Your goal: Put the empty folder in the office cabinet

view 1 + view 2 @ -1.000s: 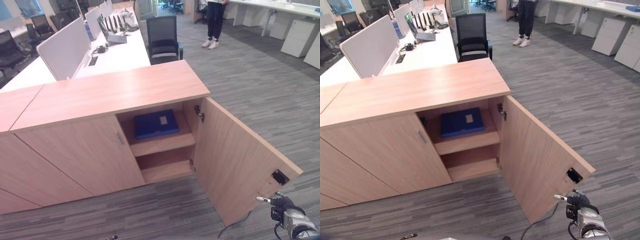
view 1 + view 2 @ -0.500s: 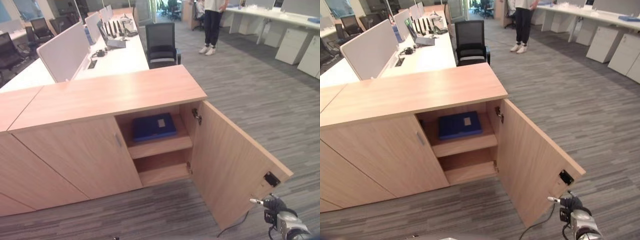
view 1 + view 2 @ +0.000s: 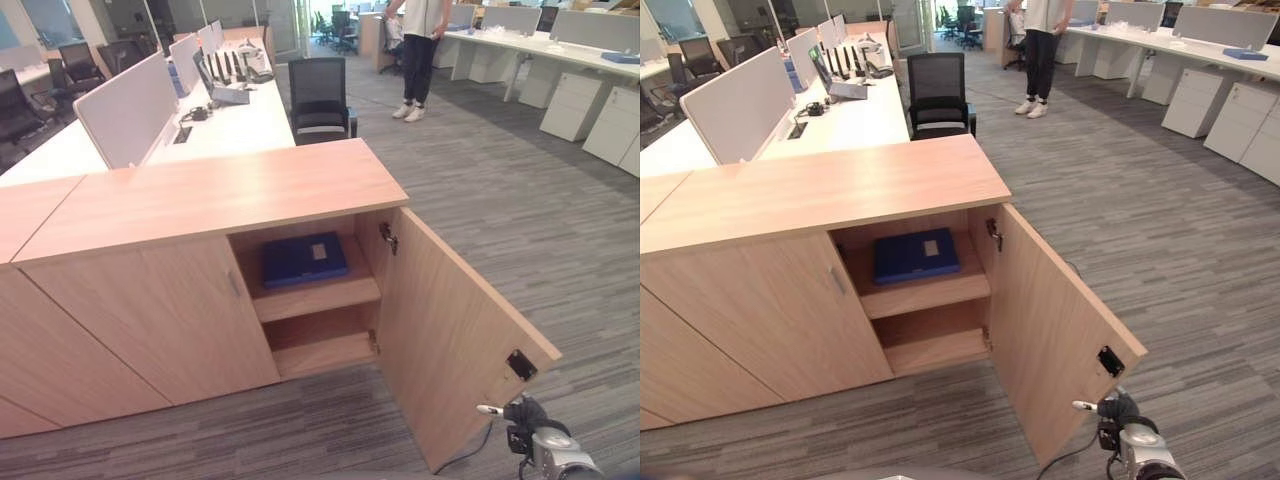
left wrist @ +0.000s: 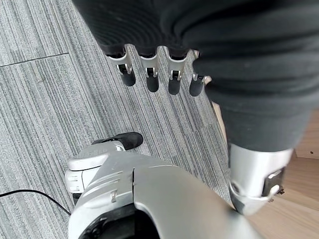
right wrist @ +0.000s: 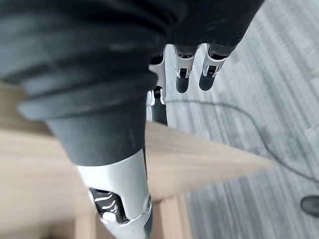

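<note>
- While the blue folder [image 3: 304, 259] lies flat on the upper shelf [image 3: 318, 294] of the open cabinet compartment, the right hand [image 3: 530, 420] is by the middle of the free edge of the open door [image 3: 450, 340], well apart from the folder.
- Right hand, wrist view [image 5: 192, 74]: fingers straight and hanging loose, thumb [image 5: 158, 107] near the door's edge; it holds nothing. Whether it touches the door, I cannot tell.
- Left hand [image 4: 154, 74]: fingers straight, relaxed, over the grey carpet [image 4: 45, 99]; nothing in it.
- Cabinet [image 3: 210, 190]: light wood, long top; left door [image 3: 150, 320] closed, right door swung wide toward the robot, dark latch plate [image 3: 520, 365] near its outer edge.
- Open compartment: two shelves. Upper shelf carries the folder, with a pale label on its cover, reaching close to the shelf's front edge. Lower shelf [image 3: 322, 352] bare wood.
- Behind the cabinet: white desks [image 3: 225, 115] with grey dividers [image 3: 130, 105], a black office chair [image 3: 320, 95] at the desk end.
- A person [image 3: 420, 50] in dark trousers and white shoes stands on the carpet at the far side of the room.
</note>
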Available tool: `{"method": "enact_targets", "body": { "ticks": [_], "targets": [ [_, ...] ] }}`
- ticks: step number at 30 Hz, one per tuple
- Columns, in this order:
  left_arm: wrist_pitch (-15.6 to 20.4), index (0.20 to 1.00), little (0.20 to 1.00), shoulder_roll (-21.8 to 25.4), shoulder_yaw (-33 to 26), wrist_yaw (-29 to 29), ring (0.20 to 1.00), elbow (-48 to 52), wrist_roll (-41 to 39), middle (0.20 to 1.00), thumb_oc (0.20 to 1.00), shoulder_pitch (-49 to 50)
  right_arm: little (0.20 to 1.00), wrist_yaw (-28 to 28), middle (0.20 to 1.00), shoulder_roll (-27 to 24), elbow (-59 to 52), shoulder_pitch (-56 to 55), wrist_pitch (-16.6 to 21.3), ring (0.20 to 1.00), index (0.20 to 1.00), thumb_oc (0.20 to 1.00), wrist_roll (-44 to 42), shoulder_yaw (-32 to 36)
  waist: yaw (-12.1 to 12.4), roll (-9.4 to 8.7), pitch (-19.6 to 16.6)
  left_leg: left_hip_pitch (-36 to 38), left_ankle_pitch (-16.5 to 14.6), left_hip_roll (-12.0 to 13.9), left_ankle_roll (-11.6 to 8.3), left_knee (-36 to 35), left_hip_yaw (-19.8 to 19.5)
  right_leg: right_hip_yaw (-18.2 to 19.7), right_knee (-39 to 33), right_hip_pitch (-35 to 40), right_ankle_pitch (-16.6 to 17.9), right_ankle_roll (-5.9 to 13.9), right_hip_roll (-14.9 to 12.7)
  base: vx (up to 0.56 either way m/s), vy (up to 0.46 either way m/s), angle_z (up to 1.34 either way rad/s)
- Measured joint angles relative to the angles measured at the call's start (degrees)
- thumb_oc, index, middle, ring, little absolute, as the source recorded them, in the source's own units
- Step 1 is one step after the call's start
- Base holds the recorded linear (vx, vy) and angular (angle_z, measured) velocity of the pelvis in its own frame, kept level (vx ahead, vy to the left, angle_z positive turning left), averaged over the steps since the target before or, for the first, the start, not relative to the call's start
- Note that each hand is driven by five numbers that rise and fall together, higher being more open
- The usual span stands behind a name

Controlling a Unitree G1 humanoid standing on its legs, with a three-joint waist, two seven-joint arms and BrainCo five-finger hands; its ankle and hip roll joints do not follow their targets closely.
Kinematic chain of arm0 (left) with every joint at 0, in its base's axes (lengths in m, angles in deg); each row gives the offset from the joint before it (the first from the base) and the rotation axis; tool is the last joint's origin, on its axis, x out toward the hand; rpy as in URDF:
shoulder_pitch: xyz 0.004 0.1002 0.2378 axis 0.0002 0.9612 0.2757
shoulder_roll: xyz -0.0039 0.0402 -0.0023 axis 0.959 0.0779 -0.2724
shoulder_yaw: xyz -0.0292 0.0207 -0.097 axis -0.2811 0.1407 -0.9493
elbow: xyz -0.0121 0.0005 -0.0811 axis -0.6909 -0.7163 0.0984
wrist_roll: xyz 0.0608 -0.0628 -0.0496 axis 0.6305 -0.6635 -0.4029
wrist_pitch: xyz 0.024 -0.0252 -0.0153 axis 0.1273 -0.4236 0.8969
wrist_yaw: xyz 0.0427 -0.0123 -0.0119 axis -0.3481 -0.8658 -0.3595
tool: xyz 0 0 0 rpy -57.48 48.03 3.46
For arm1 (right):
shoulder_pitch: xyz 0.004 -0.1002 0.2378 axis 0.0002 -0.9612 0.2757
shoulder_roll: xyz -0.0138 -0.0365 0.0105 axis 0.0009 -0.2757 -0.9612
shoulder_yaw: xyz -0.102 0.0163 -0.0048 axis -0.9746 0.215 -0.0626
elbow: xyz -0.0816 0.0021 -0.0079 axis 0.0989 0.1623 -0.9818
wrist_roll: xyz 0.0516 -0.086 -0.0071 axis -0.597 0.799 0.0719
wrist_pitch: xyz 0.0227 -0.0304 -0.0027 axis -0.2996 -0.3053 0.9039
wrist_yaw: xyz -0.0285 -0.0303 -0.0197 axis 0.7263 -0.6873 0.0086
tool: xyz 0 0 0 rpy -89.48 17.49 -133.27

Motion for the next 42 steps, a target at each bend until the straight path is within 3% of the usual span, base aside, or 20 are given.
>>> {"method": "enact_targets", "body": {
  "ticks": [10,14,16,18,19,20,22,25,27,28,29,30,32,34,36,38,39,40,42],
  "targets": [
    [0.03,1.000,1.000,-1.43,-1.81,-0.30,1.000,0.32,0.03,1.000,1.000,0.24,1.000,3.90,1.000,3.19,-17.26,-7.74,-0.01,1.000,1.000,1.000,2.20,-8.93,0.10,0.97,0.28,-3.45,0.02,0.00,0.05,-0.01,-4.53,-3.76,0.02,-1.00,0.03,-0.59,0.39,-0.04,-0.024,0.25],
    [0.12,1.000,1.000,-1.42,-1.73,-1.21,1.000,0.42,0.03,1.000,1.000,-2.47,1.000,4.39,1.000,4.94,-19.32,-7.61,0.69,1.000,1.000,1.000,2.12,-8.98,0.86,1.09,2.24,-8.39,-0.56,-0.01,0.54,1.99,-7.77,-9.30,0.41,-1.79,-0.18,-1.56,0.70,-0.09,0.001,0.85],
    [0.06,1.000,1.000,-1.48,-1.89,-1.47,1.000,0.71,0.03,1.000,1.000,-4.09,1.000,4.87,1.000,4.68,-21.06,-6.14,0.69,1.000,1.000,1.000,2.11,-10.01,0.94,-0.58,3.88,-12.29,-1.31,0.45,-0.89,7.32,-4.06,-10.75,0.06,-2.92,0.01,-3.39,-0.59,-0.01,0.071,0.69],
    [0.13,1.000,1.000,-1.70,-2.42,-1.76,1.000,0.37,-0.01,1.000,1.000,-4.70,1.000,5.25,1.000,4.29,-21.59,-3.49,0.67,1.000,1.000,1.000,2.10,-11.00,1.72,-0.99,6.31,-13.79,-0.96,0.76,-1.44,11.90,1.35,-11.90,0.04,-1.96,0.10,-3.49,-2.19,0.15,0.145,0.44],
    [-0.03,1.000,1.000,-1.40,-2.43,-2.05,1.000,-0.49,0.00,1.000,1.000,-5.76,1.000,5.24,1.000,4.67,-21.71,-1.72,0.48,1.000,1.000,1.000,2.11,-11.20,1.99,-1.83,7.35,-13.75,-0.52,2.09,-2.10,13.86,7.38,-14.13,0.02,-0.95,-0.03,-3.31,-4.04,0.25,0.195,0.44],
    [0.01,1.000,1.000,-1.30,-2.46,-2.20,1.000,-0.40,0.00,1.000,1.000,-5.78,1.000,5.27,1.000,4.77,-21.90,-1.30,0.48,1.000,1.000,1.000,2.11,-11.19,2.18,-2.22,7.53,-13.50,-0.31,2.70,-2.41,13.51,8.66,-14.14,0.02,-0.63,-0.11,-3.19,-4.66,0.20,0.152,0.55],
    [0.21,1.000,1.000,-1.25,-2.47,-2.61,1.000,-0.58,0.01,1.000,1.000,-6.21,1.000,5.33,1.000,4.93,-21.99,1.95,0.43,1.000,1.000,1.000,2.15,-11.02,3.28,-2.68,7.72,-13.79,1.33,5.14,-4.95,8.54,8.73,-13.93,0.01,-0.34,-1.00,-2.12,-5.95,0.15,0.105,0.30],
    [0.15,1.000,1.000,-1.25,-2.54,-2.61,1.000,-1.41,0.11,1.000,1.000,-7.36,1.000,5.05,1.000,4.95,-22.00,6.45,0.61,1.000,1.000,1.000,2.14,-11.18,5.52,-2.35,7.51,-14.05,1.62,6.83,-5.47,2.44,8.61,-13.65,0.02,-0.23,-2.05,-0.54,-7.27,0.23,0.180,0.10],
    [0.16,1.000,1.000,-1.42,-2.66,-2.63,1.000,-1.17,0.18,1.000,1.000,-7.42,1.000,4.89,1.000,4.47,-22.03,8.48,0.85,1.000,1.000,1.000,2.14,-10.87,6.66,-1.77,6.74,-14.05,1.91,6.77,-4.80,3.76,9.26,-12.54,0.00,-0.29,-2.31,1.65,-8.24,0.22,0.191,-0.13],
    [0.05,1.000,1.000,-0.71,-4.27,-2.61,1.000,-1.25,0.67,1.000,1.000,-6.94,1.000,4.89,1.000,5.95,-22.08,9.11,1.52,1.000,1.000,1.000,2.14,-10.85,8.03,-3.56,6.65,-14.71,3.36,5.09,-4.58,4.99,11.74,-10.81,0.27,0.53,-3.09,3.23,-10.24,0.35,0.354,0.18],
    [-0.12,1.000,1.000,1.09,-4.06,-2.73,1.000,-0.35,1.80,1.000,1.000,-6.22,1.000,2.41,1.000,8.38,-19.84,8.73,1.19,1.000,1.000,1.000,1.43,-6.57,8.56,-5.34,5.58,-13.95,4.88,3.28,-2.17,5.82,13.39,-10.26,0.73,2.34,-3.82,3.96,-11.04,0.39,0.443,0.44],
    [-0.13,1.000,1.000,2.81,-4.20,-2.70,1.000,-0.71,2.43,1.000,1.000,-4.81,1.000,2.69,1.000,11.43,-17.38,7.58,1.80,1.000,1.000,1.000,-1.97,-0.80,8.93,-8.11,3.98,-13.21,3.16,-0.64,0.37,6.23,14.24,-10.50,6.37,2.71,-3.21,4.07,-13.97,0.45,0.524,0.47],
    [-0.65,1.000,1.000,3.05,-3.61,-2.31,1.000,-1.26,2.95,1.000,1.000,-4.47,1.000,2.06,1.000,11.85,-16.63,7.66,1.93,1.000,1.000,1.000,-5.31,0.79,8.22,-7.36,3.35,-12.53,2.41,-1.50,1.54,5.71,14.17,-9.91,11.12,1.03,-2.07,4.50,-15.05,0.19,0.304,0.26],
    [-0.65,1.000,1.000,3.66,-3.56,-2.27,1.000,-0.55,3.76,1.000,1.000,-4.84,1.000,0.69,1.000,12.08,-14.05,9.87,2.62,1.000,1.000,1.000,-8.57,3.08,8.08,-5.69,4.03,-10.33,3.92,-2.01,4.09,4.13,14.25,-8.71,23.44,-5.07,-0.01,6.53,-16.95,0.08,0.214,0.17],
    [-0.47,1.000,1.000,4.09,-2.97,-2.36,1.000,0.76,3.56,1.000,1.000,-4.64,1.000,-0.71,1.000,11.46,-10.80,12.75,2.69,1.000,1.000,1.000,-9.55,3.40,7.03,-4.16,5.00,-8.95,3.10,-1.93,5.53,3.94,13.54,-8.84,33.27,-9.26,0.73,8.55,-18.41,0.12,0.107,0.19],
    [-0.43,1.000,1.000,5.67,-1.82,-2.27,1.000,1.66,3.29,1.000,1.000,-5.33,1.000,-1.41,1.000,11.26,-7.96,14.99,2.84,1.000,1.000,1.000,-10.67,3.60,7.04,-4.27,5.62,-7.03,2.15,-2.74,6.61,2.65,13.07,-8.71,35.15,-11.73,2.75,10.24,-18.05,0.23,0.075,-0.03],
    [-0.43,1.000,1.000,5.81,-1.59,-2.26,1.000,1.76,3.28,1.000,1.000,-5.26,1.000,-1.11,1.000,10.90,-6.58,15.79,2.92,1.000,1.000,1.000,-10.82,4.18,6.96,-3.85,5.91,-5.61,2.20,-2.72,6.70,1.40,12.91,-8.02,36.11,-11.79,1.63,11.11,-17.75,0.16,0.011,-0.15],
    [-0.42,1.000,1.000,5.80,-1.28,-2.21,1.000,1.99,3.08,1.000,1.000,-5.12,1.000,-1.05,1.000,9.89,-5.53,16.47,2.98,1.000,1.000,1.000,-11.26,5.59,6.70,-2.85,6.35,-4.02,2.24,-2.38,6.78,0.54,12.52,-7.31,35.32,-11.48,-1.73,11.15,-16.73,0.23,-0.065,-0.07],
    [-0.12,1.000,1.000,6.07,-1.40,-2.05,1.000,2.27,1.67,1.000,1.000,-4.89,1.000,-1.20,1.000,7.17,-5.29,17.00,3.29,1.000,1.000,1.000,-11.46,5.76,5.71,-2.97,6.42,-3.21,1.90,-2.68,6.49,0.51,12.32,-7.91,24.58,-10.29,-3.38,11.03,-15.01,0.28,-0.094,0.12]
  ]
}}
